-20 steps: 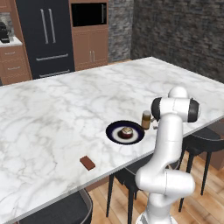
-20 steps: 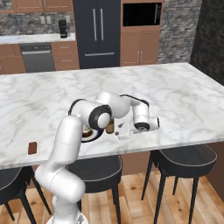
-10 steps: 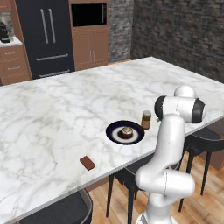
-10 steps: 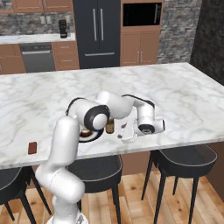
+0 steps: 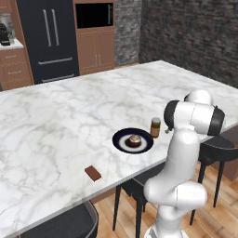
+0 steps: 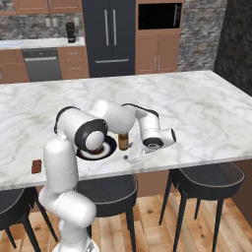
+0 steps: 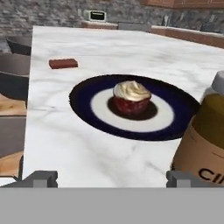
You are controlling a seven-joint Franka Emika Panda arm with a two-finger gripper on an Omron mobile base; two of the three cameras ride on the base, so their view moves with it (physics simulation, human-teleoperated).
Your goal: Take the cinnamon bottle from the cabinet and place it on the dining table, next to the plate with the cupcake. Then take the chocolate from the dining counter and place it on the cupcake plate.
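Note:
The cinnamon bottle point(image 5: 155, 127) stands upright on the white marble dining table point(image 5: 69, 107), just right of the navy plate point(image 5: 122, 142) that carries the cupcake point(image 5: 135, 140). In the hand view the bottle point(image 7: 205, 131) fills the right edge, right behind the right fingertip point(image 7: 179, 178) and outside the gap. My gripper point(image 7: 110, 179) is open and holds nothing, and the plate point(image 7: 83, 98) and cupcake point(image 7: 131, 97) lie straight ahead. From the right base view the gripper point(image 6: 132, 157) hangs low at the table's near edge beside the bottle point(image 6: 123, 141). The chocolate point(image 5: 93, 173) lies near that edge, left of the plate. The cabinet is along the far wall.
Dark bar stools point(image 6: 204, 177) stand under the table's near edge, another point(image 5: 218, 148) by my arm. A black fridge point(image 5: 49, 37) and brown wooden kitchen units point(image 5: 95, 51) line the far wall. Marble stretches wide behind the plate.
The jaws have opened and let go of the cinnamon bottle, which stays upright by the plate. The hand has drawn back toward the table's near edge.

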